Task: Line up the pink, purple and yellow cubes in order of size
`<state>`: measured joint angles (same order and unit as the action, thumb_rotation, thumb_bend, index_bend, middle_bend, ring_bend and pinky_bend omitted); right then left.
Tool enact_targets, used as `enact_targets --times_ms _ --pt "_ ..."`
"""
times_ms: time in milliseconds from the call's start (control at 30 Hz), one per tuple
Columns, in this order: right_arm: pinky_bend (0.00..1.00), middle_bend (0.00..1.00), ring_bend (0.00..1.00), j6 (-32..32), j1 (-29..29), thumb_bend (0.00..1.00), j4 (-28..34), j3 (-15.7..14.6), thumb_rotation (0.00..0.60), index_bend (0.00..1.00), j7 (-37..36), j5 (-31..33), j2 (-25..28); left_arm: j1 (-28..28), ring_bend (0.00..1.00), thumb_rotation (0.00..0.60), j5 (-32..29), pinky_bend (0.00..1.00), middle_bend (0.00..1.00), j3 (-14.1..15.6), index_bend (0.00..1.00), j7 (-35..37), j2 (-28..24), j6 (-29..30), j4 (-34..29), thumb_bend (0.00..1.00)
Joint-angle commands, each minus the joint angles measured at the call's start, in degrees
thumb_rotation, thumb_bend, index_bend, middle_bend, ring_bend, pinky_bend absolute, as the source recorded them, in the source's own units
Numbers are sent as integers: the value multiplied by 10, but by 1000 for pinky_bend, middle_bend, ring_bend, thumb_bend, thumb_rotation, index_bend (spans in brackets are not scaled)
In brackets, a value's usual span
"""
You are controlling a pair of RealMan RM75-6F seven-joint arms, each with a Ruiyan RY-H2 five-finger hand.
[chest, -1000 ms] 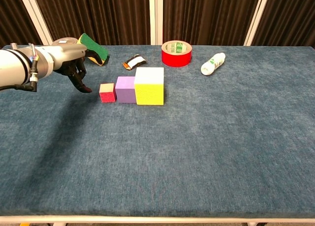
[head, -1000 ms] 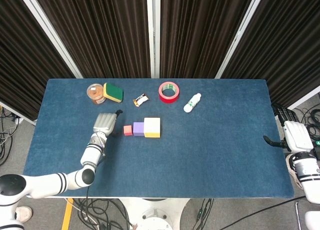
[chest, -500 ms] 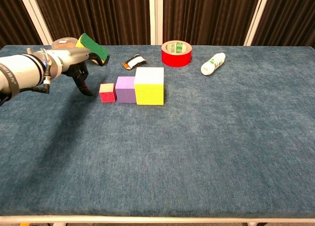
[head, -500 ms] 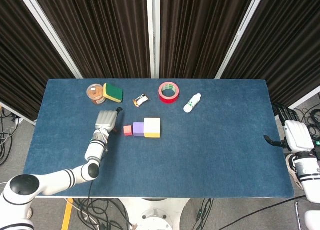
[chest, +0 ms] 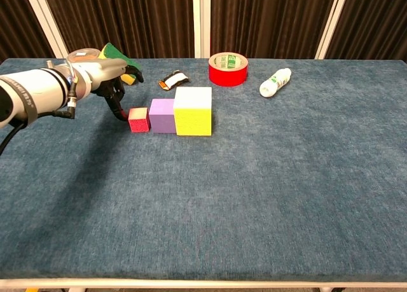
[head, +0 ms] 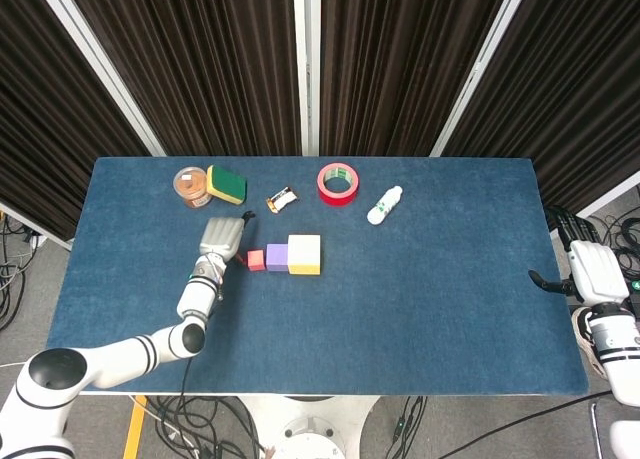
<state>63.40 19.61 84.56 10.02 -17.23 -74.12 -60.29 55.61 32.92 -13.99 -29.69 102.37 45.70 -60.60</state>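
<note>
While left hand (chest: pixel 109 82) fingers curl beside pink cube (chest: pixel 138 119) | grasp unclear | right hand (head: pixel 592 272) unclear

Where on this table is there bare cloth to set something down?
Free: the whole near half in front of the yellow cube, and the right side beyond the white bottle. Crowded: the far-left strip around the green sponge, orange jar and left hand.

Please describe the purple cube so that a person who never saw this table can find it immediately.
On the blue table, find the row of three cubes left of centre. The purple cube is the middle one, between the smaller pink cube and the larger yellow cube.
</note>
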Motion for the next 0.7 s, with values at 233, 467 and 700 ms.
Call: enact_targets --times_ms 233,467,700 --pt "0 22 0 0 0 147 3 1 600 0 3 2 1 2 903 600 5 1000 881 -6 215 5 4 -7 3 204" --pt "0 22 0 -1 0 147 1 1 600 0 3 3 0 6 897 600 9 1000 877 -7 212 12 4 -25 11 205" --pt "0 22 0 -3 0 148 1 1 600 0 5 4 0 7 893 600 17 1000 873 -9 207 20 6 -27 12 204"
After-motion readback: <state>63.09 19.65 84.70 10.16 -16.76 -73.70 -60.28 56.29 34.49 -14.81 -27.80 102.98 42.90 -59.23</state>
